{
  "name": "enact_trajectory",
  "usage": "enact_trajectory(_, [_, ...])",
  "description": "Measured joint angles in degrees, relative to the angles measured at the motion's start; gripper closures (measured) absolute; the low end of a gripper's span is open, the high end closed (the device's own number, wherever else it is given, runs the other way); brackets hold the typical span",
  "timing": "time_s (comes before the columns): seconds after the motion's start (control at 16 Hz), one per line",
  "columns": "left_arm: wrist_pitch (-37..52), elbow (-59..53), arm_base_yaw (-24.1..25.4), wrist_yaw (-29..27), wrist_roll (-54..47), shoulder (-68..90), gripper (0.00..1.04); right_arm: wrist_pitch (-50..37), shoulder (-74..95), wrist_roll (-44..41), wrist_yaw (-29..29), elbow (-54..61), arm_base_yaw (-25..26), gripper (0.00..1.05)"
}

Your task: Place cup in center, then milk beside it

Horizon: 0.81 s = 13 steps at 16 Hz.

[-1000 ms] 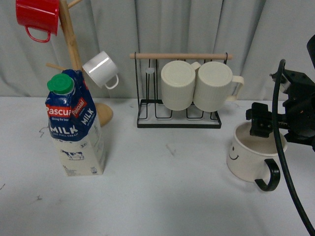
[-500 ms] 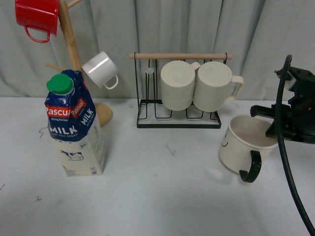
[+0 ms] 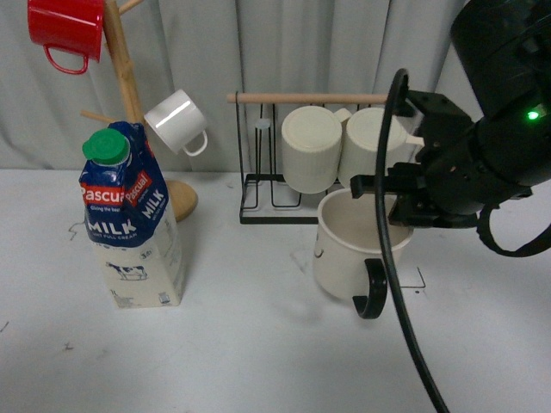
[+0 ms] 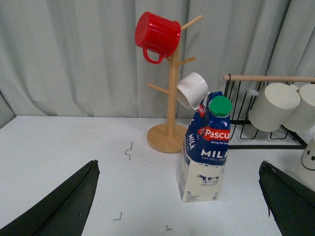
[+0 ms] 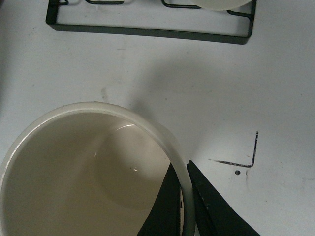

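Pinching the cup [image 3: 351, 245] by its rim between the jaws of the right gripper [image 3: 398, 208], one finger inside the wall and one outside, plainly seen from the right wrist. Held upright just in front of the wire rack [image 3: 297, 98], black handle turned toward the camera, just beside a black corner mark [image 3: 419, 280] on the tabletop [image 3: 258, 361]. Cannot tell whether lifted clear or resting on the surface. Over at the left, well apart from the cup: the milk [image 3: 133, 228], upright and untouched, in front of the wooden mug tree [image 3: 123, 60]. Holding the jaws of the left gripper [image 4: 178, 164] spread wide, with the milk standing farther ahead.
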State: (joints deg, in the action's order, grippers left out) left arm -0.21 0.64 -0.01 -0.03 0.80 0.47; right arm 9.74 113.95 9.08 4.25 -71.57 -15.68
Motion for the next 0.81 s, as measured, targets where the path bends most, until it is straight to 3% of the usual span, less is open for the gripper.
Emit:
enact_trajectory(0.25, [0.00, 0.00, 0.00, 0.00, 0.00, 0.00, 0.07, 2.56, 2.89, -3.19, -1.27, -4.79, -2.38, 1.01])
enact_trajectory(0.81, [0.00, 0.00, 0.00, 0.00, 0.00, 0.00, 0.07, 3.72, 6.84, -6.40, -1.73, -6.47, -2.69, 1.01])
